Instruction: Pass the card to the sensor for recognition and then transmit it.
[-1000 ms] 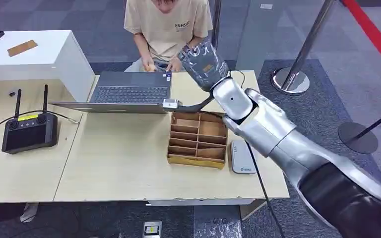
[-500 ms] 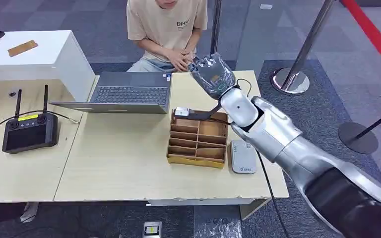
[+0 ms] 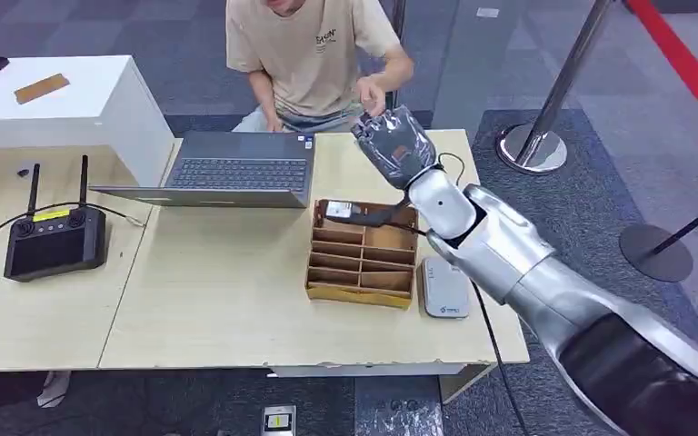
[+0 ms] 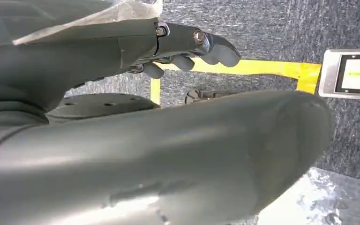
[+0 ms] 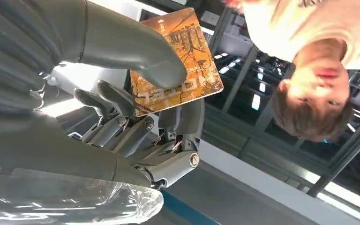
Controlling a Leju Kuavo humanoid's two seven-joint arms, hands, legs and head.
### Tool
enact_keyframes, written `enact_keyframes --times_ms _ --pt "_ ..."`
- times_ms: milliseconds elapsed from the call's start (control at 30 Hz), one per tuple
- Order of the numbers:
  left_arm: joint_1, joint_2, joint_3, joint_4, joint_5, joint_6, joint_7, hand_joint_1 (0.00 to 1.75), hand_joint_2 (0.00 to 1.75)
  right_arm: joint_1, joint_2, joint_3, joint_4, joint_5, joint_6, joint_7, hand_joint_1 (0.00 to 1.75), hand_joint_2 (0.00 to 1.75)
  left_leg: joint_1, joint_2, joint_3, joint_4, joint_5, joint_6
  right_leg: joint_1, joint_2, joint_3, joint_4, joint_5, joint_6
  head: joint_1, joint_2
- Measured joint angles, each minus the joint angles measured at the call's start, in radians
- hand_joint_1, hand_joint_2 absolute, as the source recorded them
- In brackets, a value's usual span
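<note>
- Up over the far edge of the bench (image 3: 227, 300), the right hand (image 3: 393, 143) is raised on its silver arm, just in front of the person (image 3: 314, 54) sitting behind the bench.
- Seen from the right wrist, this hand (image 5: 136, 108) grasps the card (image 5: 178, 65): the thick grey thumb presses on the card's face and the darker fingers (image 5: 122, 117) lie behind it.
- The card is orange-brown with a printed picture and pale lettering; in the head view it is hidden beneath the hand.
- The person's hand (image 3: 370, 94) is lifted near the robot's right hand, a little apart from it.
- On the bench below the arm stands a brown divided box (image 3: 362, 254); the right wrist camera (image 3: 338, 210) on a dark bracket hangs over its far left corner.
- A white flat device (image 3: 443, 288) lies just right of the box.
- An open laptop (image 3: 227, 171) sits left of the box, and a black controller (image 3: 53, 238) with two antennas lies on the neighbouring bench.
- The left hand (image 4: 187, 47) hangs over the dark floor, holding nothing; its fingers are loosely curled, and it is released.
</note>
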Motion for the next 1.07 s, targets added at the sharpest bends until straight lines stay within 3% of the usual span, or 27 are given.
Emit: enact_keyframes --times_ms 433,467,500,533,567,900,1000,1067 --pt "0.000 0.007 -0.006 0.002 0.003 0.000 -0.006 0.00 0.00 0.012 -0.005 -0.019 0.007 -0.002 0.010 0.000 1.75 1.75 0.000 0.000 0.000 0.000 0.000 0.000 0.000 0.000 0.000 0.000 0.000 0.000 0.000 0.000" --pt "0.000 0.008 -0.006 0.002 0.003 0.000 -0.006 0.00 0.00 0.013 -0.005 -0.019 0.008 -0.002 0.010 0.000 1.55 1.75 0.000 0.000 0.000 0.000 0.000 0.000 0.000 0.000 0.000 0.000 0.000 0.000 0.000 0.000" --pt "0.000 0.008 -0.006 0.002 0.003 -0.001 -0.005 0.00 0.00 0.014 -0.005 -0.019 0.008 -0.002 0.010 -0.001 0.31 0.00 0.000 0.000 0.000 0.000 0.000 0.000 0.000 0.000 0.000 0.000 0.000 0.000 0.000 0.000" --pt "0.000 0.009 -0.007 0.002 0.003 -0.001 -0.005 0.00 0.00 0.014 -0.005 -0.019 0.008 -0.002 0.010 -0.002 0.03 0.00 0.000 0.000 -0.001 0.000 0.000 0.000 0.000 0.000 -0.001 0.000 0.000 0.000 0.000 0.000" --pt "0.000 0.009 -0.007 0.002 0.003 -0.003 -0.004 0.00 0.00 0.014 -0.005 -0.019 0.008 -0.003 0.015 -0.004 0.00 0.00 0.000 0.000 0.000 0.000 0.000 0.000 0.000 0.000 -0.001 0.000 0.000 0.000 0.000 0.000" --pt "0.000 0.010 -0.007 0.003 0.003 -0.008 0.002 0.00 0.00 0.032 -0.015 -0.026 -0.006 -0.052 0.038 -0.024 0.00 0.00 0.000 0.000 0.000 0.000 0.000 0.000 0.000 0.000 0.000 0.000 0.000 0.000 0.000 0.000" --pt "0.001 0.010 -0.007 0.003 0.002 -0.008 0.013 0.00 0.00 0.051 -0.034 -0.047 -0.045 -0.088 0.020 0.001 0.00 0.00 0.000 0.000 0.000 0.000 0.000 0.000 0.000 0.000 0.000 0.000 0.000 0.000 0.000 0.000" --pt "0.002 0.010 -0.008 0.003 0.002 -0.004 0.023 0.00 0.00 0.081 -0.056 -0.073 -0.095 -0.140 -0.035 0.025 0.00 0.00 0.000 -0.001 0.001 0.000 0.000 0.000 0.000 0.000 0.000 0.000 0.000 0.000 0.001 0.000"
